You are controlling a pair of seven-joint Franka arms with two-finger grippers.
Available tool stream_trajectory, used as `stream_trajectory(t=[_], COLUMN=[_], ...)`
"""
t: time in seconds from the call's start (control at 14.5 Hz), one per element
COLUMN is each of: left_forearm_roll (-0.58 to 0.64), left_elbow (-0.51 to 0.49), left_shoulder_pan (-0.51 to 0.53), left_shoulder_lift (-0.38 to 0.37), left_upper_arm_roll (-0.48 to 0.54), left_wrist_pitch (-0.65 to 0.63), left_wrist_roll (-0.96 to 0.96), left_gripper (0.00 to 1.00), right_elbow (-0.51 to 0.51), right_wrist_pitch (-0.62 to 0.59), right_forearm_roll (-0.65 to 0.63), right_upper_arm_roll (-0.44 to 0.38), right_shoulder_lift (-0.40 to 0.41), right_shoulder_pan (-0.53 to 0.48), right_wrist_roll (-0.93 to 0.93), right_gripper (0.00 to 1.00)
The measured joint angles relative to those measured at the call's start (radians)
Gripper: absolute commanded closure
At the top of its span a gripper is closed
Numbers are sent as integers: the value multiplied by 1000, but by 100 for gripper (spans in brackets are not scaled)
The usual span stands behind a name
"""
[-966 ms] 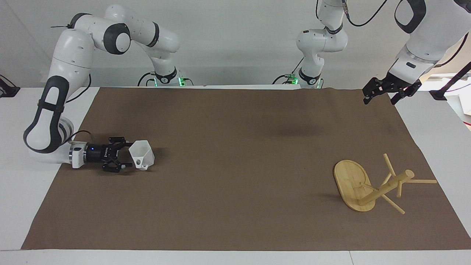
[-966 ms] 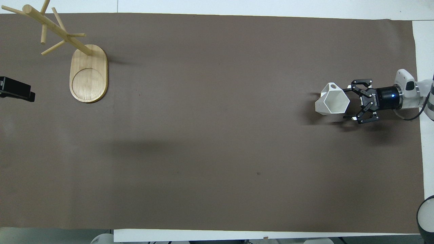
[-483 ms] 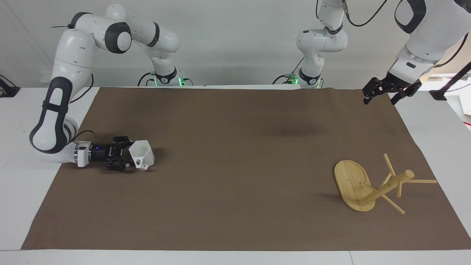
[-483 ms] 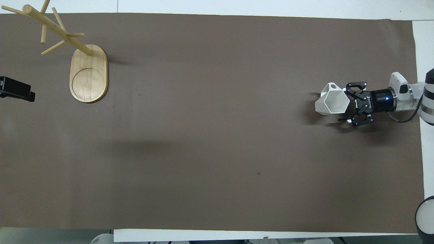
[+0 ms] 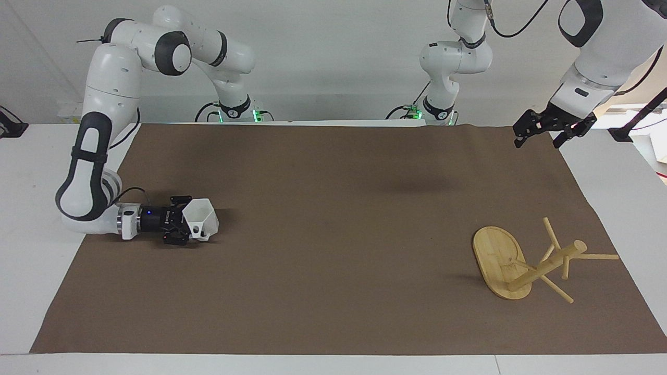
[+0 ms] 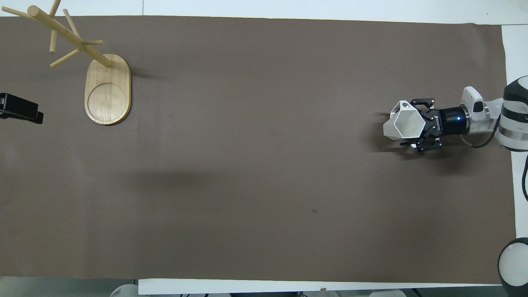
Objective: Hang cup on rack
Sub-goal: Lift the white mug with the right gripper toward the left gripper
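1. The cup (image 5: 201, 218) (image 6: 403, 125) is white with flat sides. It sits on the brown mat (image 5: 333, 219) (image 6: 255, 165) near the edge at the right arm's end of the table, about halfway between the edge nearest the robots and the farthest edge. Its open mouth shows in the overhead view, and its small handle with a hole points away from the robots.
2. The right gripper (image 5: 183, 227) (image 6: 416, 123) lies low and level over the mat, reaching in from that end. Its fingers are open, one on each side of the cup close to the walls; I cannot tell if they touch it.
3. The rack (image 5: 526, 263) (image 6: 90, 66) stands on the mat near the corner at the left arm's end, farthest from the robots. Its oval base lies flat, and thin pegs branch out from the post.
4. The left gripper (image 5: 542, 135) (image 6: 20, 112) waits in the air with open fingers above the mat's edge at the left arm's end, holding nothing.
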Motion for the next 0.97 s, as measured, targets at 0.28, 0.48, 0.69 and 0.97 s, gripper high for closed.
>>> stream_trajectory(t=[0.28, 0.48, 0.69, 0.97], left_forearm_roll=[0, 0, 0, 0], left_elbow=[0, -1, -2, -18], left_shoulder_pan=[-1, -1, -1, -40], left_shoulder_lift=[0, 0, 0, 0], left_upper_arm_roll=[-8, -8, -8, -14], left_wrist_pitch=[0, -1, -1, 92], left_wrist_roll=[0, 0, 0, -14], left_gripper=[0, 0, 0, 0], right_elbow=[-42, -50, -49, -45], right_wrist_pitch=[0, 0, 9, 166], right_forearm_roll=[1, 15, 78, 163], right_upper_arm_roll=[0, 0, 1, 7], right_shoulder_lift=[-9, -17, -30, -142], right_shoulder_pan=[1, 8, 59, 242], right_wrist_roll=[-31, -34, -27, 191], right_gripper=[36, 63, 66, 67])
